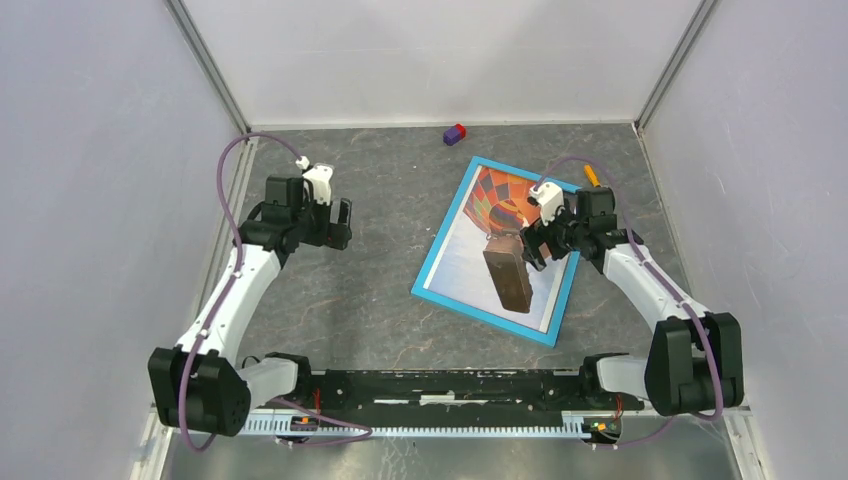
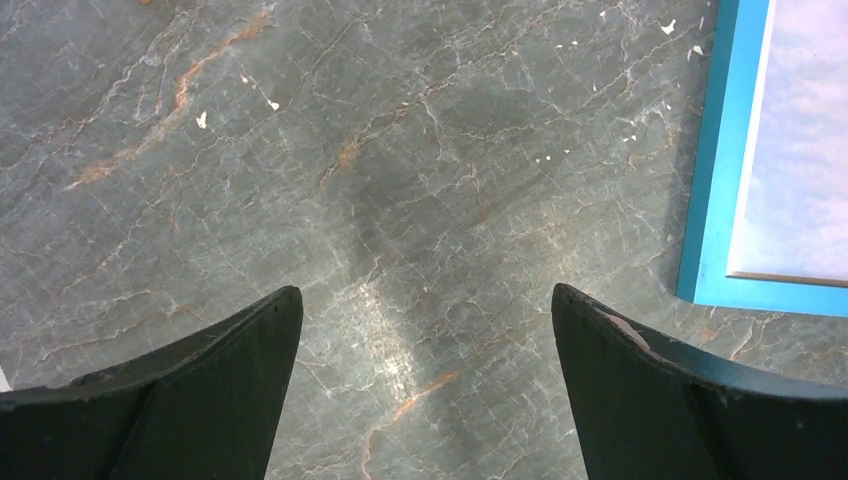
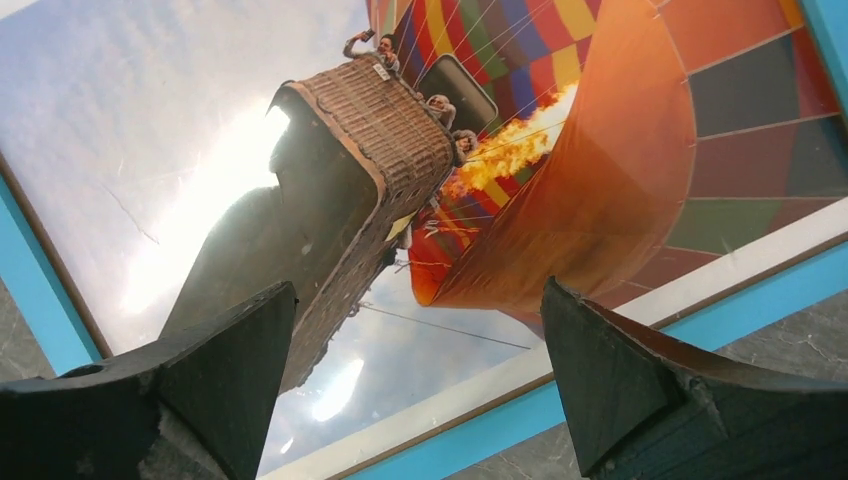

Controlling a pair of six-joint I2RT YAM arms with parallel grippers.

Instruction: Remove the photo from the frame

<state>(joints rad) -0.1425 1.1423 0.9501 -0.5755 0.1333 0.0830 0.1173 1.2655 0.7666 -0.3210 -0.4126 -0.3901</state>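
Sitting face up inside the frame [image 1: 445, 226], the photo [image 1: 470, 262] lies flat on the counter [image 1: 380, 300], just to the 3 o'clock side of centre. The frame is skewed, with the balloon end toward 1 o'clock and the wicker basket toward 6 o'clock. A blue border shows all round the print.

The right end effector [image 3: 420, 290] is over the photo's 3 o'clock half, near the basket and flame. Its jaws are spread wide with nothing between them. The tips don't touch the surface.

The left end effector [image 2: 425, 295] is at 9 o'clock of the frame, well apart from it. It is also wide open, with only bare counter below. One frame corner shows at 3 o'clock in its wrist view.

A small purple-and-red block [image 1: 455, 134] sits at 12 o'clock by the back wall. An orange item [image 1: 592, 176] lies just off the frame's 1 o'clock corner.
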